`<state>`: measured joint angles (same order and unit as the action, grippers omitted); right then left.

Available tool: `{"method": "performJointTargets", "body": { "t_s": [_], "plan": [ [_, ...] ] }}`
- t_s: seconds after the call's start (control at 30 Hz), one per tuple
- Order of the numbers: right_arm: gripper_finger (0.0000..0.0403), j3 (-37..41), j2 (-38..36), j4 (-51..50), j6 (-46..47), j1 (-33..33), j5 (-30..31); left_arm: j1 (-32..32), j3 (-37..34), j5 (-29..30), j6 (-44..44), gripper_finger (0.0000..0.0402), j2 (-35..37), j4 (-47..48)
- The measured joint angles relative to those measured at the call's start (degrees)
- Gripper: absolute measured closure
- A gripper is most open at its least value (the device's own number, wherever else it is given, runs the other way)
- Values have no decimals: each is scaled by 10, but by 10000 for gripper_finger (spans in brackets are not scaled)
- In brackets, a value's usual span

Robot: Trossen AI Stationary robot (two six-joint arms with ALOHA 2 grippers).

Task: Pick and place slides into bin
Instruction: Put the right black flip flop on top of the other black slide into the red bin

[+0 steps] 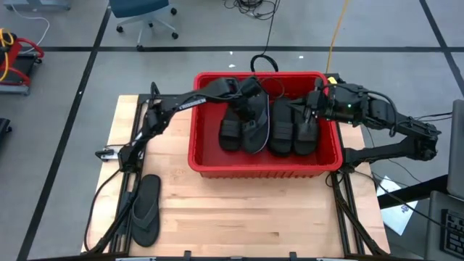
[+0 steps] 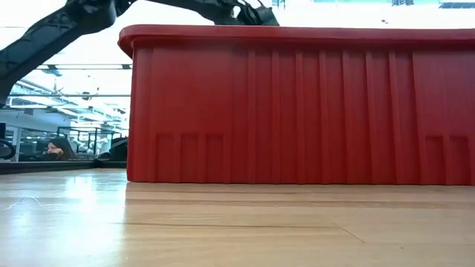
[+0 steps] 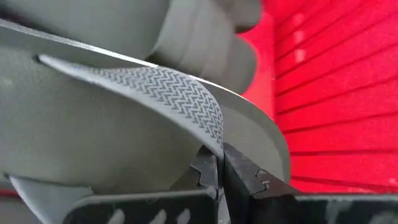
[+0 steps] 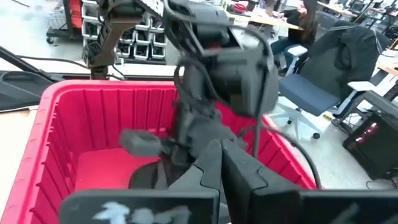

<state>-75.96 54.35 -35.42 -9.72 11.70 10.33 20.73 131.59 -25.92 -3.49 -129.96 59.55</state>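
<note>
Lying alone on table left of bin: thong-strap sandal [image 1: 146,210], not yet picked. Holding flip-flop sandal [image 1: 254,119] over red bin [image 1: 210,163], left gripper [image 1: 243,88] pinching its patterned strap [image 3: 180,99] between closed fingers; placing step likely under way, calling next for lowering and releasing. Resting inside bin: band-strap slides [image 1: 292,129] in row. Hovering over bin's right rim, right gripper [image 1: 313,101] shut, carrying nothing.
</note>
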Motion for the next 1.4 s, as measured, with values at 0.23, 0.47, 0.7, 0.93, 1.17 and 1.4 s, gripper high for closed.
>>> {"method": "performJointTargets", "body": {
  "t_s": [0.23,0.47,0.7,0.93,1.17,1.4],
  "plan": [
    [403,0,0,0,16,0,2,12,0,12,4,400,-30,8],
    [403,0,2,0,28,0,3,13,0,16,-36,401,-30,2],
    [403,0,2,2,40,0,4,11,-1,17,-56,401,-48,0],
    [403,0,2,4,46,0,4,10,-2,22,-35,400,-58,3],
    [403,0,2,4,48,0,3,11,-2,5,-30,396,-58,-2],
    [403,0,2,-1,48,0,2,7,-2,-32,-18,327,-58,-3]
  ]
}}
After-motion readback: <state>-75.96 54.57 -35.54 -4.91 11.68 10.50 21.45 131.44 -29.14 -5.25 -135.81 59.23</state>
